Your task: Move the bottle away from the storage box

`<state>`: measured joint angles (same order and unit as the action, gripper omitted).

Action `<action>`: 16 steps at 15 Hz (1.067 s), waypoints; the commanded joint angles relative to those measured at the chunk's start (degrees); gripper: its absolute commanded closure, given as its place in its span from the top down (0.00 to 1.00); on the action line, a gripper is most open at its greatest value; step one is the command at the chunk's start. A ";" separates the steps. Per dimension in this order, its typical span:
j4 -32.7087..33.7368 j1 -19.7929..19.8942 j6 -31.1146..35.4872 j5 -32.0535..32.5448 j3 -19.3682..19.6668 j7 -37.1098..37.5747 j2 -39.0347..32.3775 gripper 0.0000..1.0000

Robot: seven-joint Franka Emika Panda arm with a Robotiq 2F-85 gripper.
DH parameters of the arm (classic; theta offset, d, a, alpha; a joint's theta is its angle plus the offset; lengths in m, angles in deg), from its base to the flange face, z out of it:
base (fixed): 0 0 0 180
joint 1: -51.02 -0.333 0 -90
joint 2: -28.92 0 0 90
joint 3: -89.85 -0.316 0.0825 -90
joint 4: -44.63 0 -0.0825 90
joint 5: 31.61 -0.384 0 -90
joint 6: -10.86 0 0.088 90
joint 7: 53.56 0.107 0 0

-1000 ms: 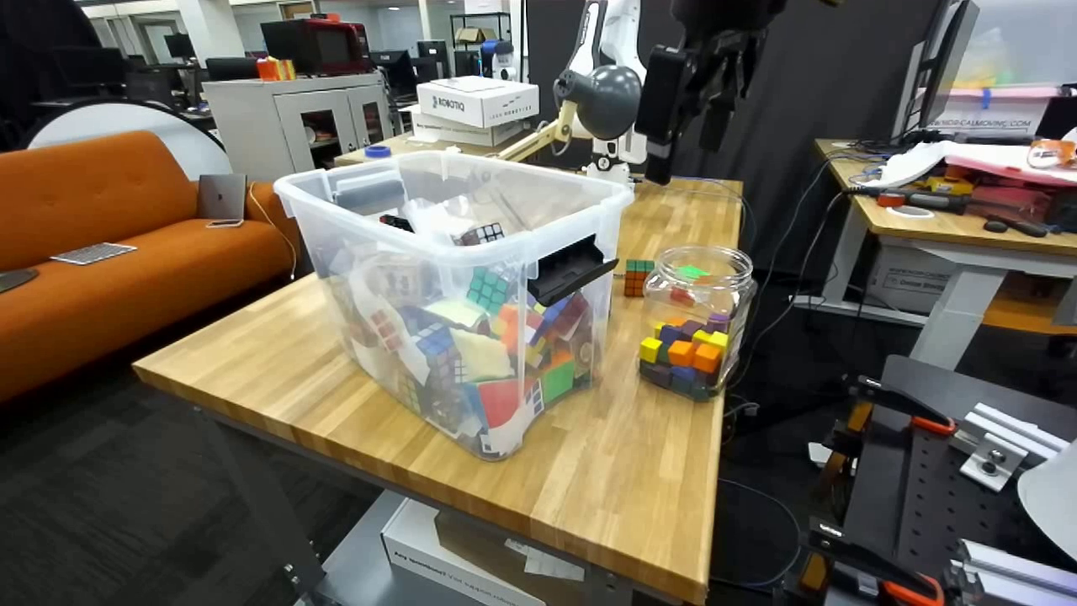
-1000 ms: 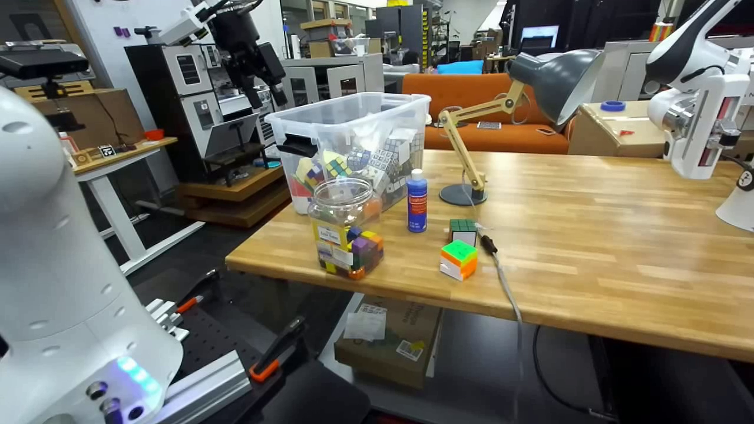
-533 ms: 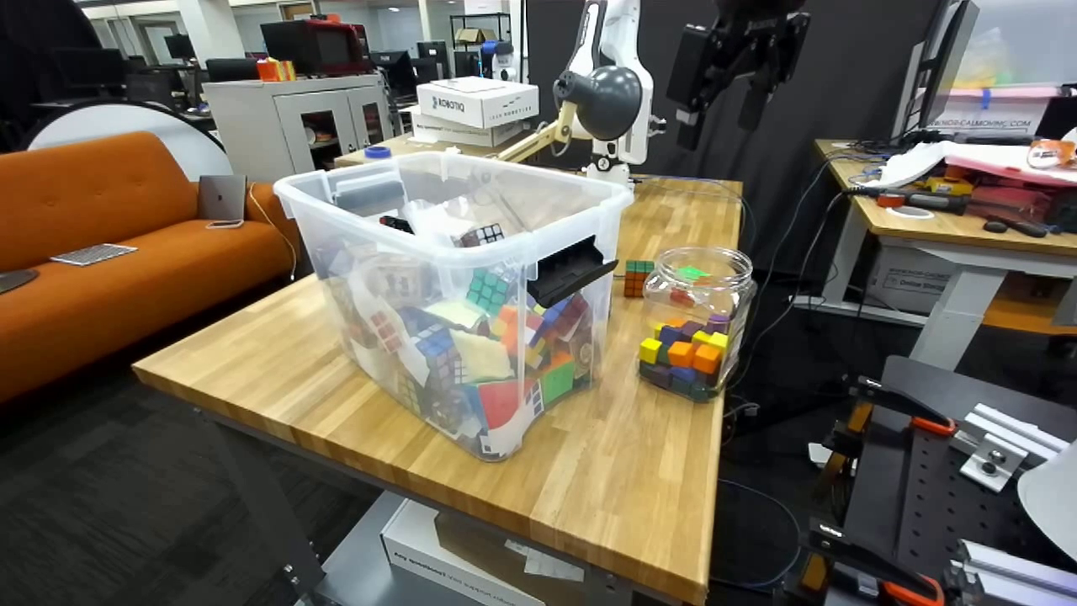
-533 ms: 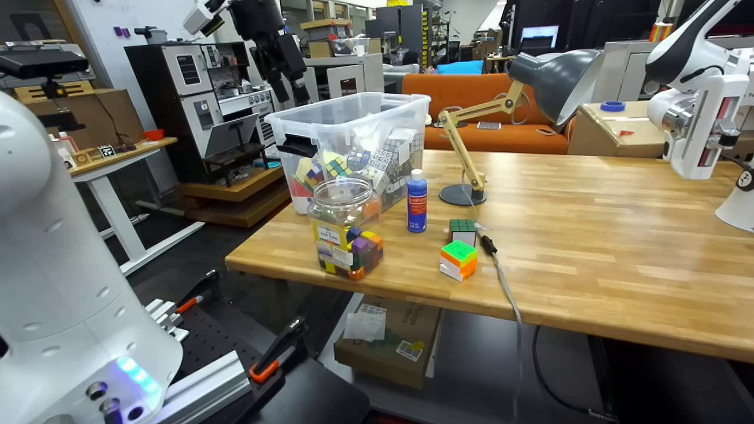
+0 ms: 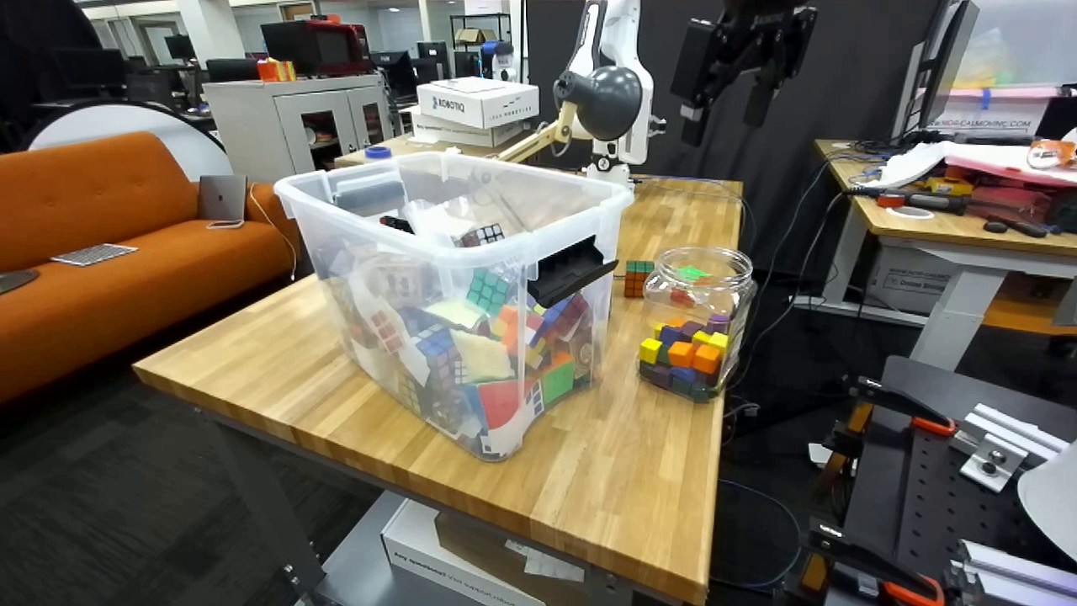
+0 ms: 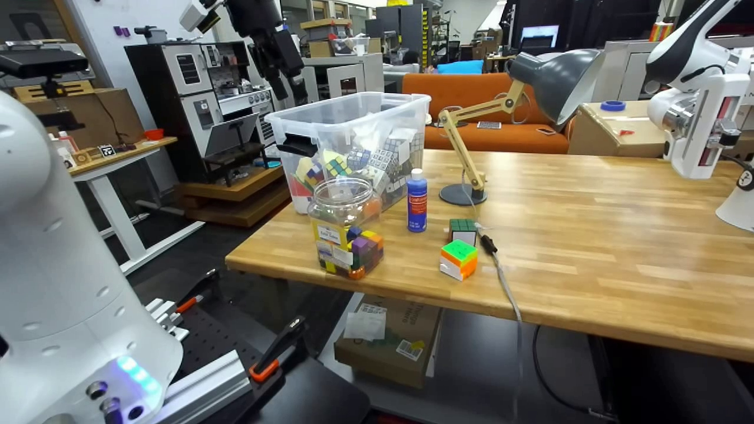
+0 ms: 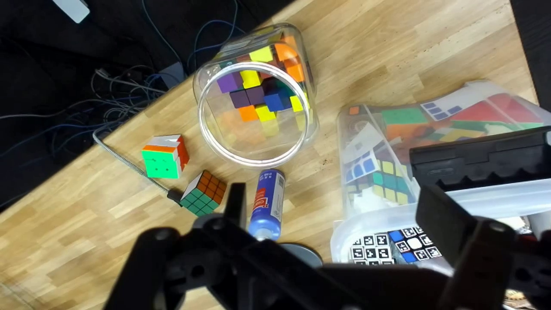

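High over the table (image 6: pixel 589 253) I see the gripper (image 6: pixel 290 93), jaws wide apart and empty. The bottle (image 6: pixel 417 203) (blue, with a white cap) stands upright near the box (image 6: pixel 339 131) but apart from it, farther in from the table's long edge than the jar (image 6: pixel 331 235), which sits close to that edge.

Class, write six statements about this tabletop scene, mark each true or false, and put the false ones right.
1. A slim blue white-capped bottle stands upright beside a large translucent plastic storage box. True.
2. The black two-fingered gripper is open. True.
3. The storage box is empty. False: multicoloured puzzle cubes show inside it.
4. A clear wide-mouthed jar contains coloured blocks. True.
5. The jar has a lid on. False: its mouth is uncovered.
6. The gripper is holding the bottle. False: it holds nothing.
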<state>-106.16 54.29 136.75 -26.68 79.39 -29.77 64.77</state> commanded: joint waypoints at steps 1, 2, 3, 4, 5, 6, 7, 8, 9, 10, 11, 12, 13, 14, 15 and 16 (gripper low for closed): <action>0.69 1.22 0.67 0.68 0.23 1.43 -0.87 1.00; 1.16 2.73 1.62 1.71 0.34 2.63 -1.63 1.00; 1.94 4.37 2.54 2.64 1.07 3.18 -2.66 1.00; 2.90 6.38 3.44 4.05 1.63 4.02 -3.90 1.00; 3.83 8.39 4.51 5.51 2.18 4.98 -5.16 1.00; 5.05 9.90 5.32 6.30 3.05 5.36 -7.00 1.00; 6.42 11.32 6.09 7.14 3.72 5.83 -9.39 1.00; 7.68 12.19 6.60 7.80 4.18 6.23 -11.64 1.00; 9.16 12.10 6.61 7.49 4.94 5.72 -14.35 1.00; 10.64 11.46 6.40 6.58 5.81 4.83 -16.79 1.00; 12.17 10.20 5.85 5.08 6.83 3.04 -19.31 1.00; 8.72 10.42 6.72 6.68 6.86 4.29 -15.22 1.00; 10.09 9.90 6.72 6.54 7.17 4.29 -17.64 1.00; 11.09 9.56 6.72 6.53 7.38 4.28 -19.15 1.00; 11.65 9.42 6.68 6.52 7.47 4.28 -19.77 1.00; 11.82 9.40 6.64 6.51 7.51 4.27 -19.74 1.00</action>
<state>-94.46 65.33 143.61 -20.72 85.31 -25.87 45.08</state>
